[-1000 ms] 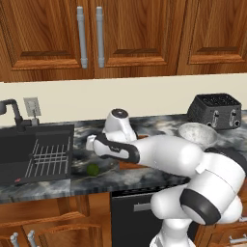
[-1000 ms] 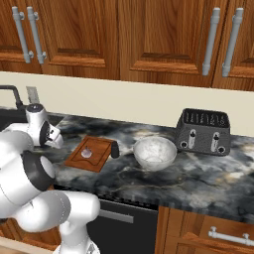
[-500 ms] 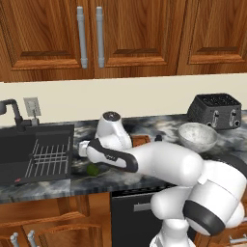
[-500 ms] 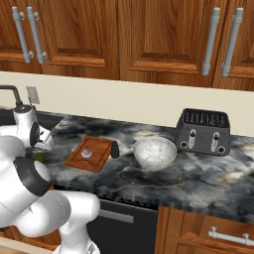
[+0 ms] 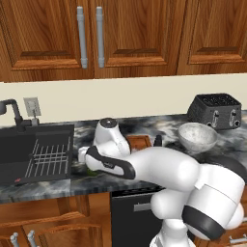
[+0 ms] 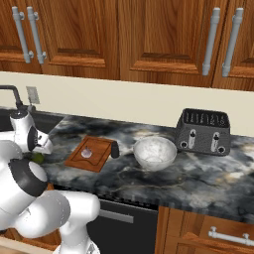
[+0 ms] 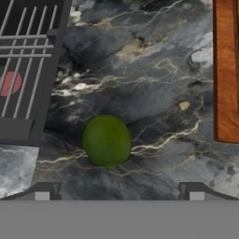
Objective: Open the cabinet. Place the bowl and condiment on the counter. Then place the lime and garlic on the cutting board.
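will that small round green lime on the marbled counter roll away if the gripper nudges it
Probably yes: the small round green lime sits loose on the flat black and grey marbled counter, nothing bracing it. Its smooth skin may slip between the open gripper fingers. It looks firm, not fragile.

A cream wall [image 5: 144, 94] runs between the upper cupboards and the worktop, with a pale socket plate [image 5: 31, 106] set in it near the black tap [image 5: 13, 112]. A dark sink [image 5: 29, 149] with a wire rack [image 5: 48, 158] lies at the left. A black toaster [image 6: 203, 131] stands against the wall at the right. Below are wooden base cupboards [image 6: 208, 230] and a dark appliance front [image 5: 132, 214].
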Available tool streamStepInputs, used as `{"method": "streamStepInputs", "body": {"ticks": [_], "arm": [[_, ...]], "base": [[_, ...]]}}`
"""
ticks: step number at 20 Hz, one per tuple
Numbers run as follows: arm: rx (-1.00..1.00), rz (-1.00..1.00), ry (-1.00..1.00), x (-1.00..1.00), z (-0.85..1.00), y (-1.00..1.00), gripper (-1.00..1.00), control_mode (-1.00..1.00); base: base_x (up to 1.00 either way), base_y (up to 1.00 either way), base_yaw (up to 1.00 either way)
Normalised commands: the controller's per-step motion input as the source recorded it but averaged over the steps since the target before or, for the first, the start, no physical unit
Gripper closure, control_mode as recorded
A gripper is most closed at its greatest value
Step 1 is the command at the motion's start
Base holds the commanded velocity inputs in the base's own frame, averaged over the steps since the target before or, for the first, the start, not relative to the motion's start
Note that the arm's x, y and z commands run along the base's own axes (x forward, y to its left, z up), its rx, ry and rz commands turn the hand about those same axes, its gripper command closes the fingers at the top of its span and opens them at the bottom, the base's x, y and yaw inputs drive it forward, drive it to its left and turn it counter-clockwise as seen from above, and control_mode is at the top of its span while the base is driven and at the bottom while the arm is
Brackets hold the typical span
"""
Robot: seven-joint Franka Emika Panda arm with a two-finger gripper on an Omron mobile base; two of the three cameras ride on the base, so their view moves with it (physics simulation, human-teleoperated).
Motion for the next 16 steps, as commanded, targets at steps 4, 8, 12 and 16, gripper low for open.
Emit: {"method": "streamStepInputs", "body": {"ticks": [4,8,12,16], "arm": [[-0.04,0.0,0.0,0.04,-0.2,0.15,-1.0,-1.0],[-0.02,0.0,0.0,0.0,-0.12,0.17,-1.0,-1.0],[0.0,0.0,0.0,0.0,-0.11,0.01,-1.0,-1.0],[0.0,0.0,0.0,0.09,-0.1,0.0,-1.0,-1.0]], "base": [[0.0,0.0,0.0],[0.0,0.0,0.0],[0.0,0.0,0.0],[0.0,0.0,0.0]]}}
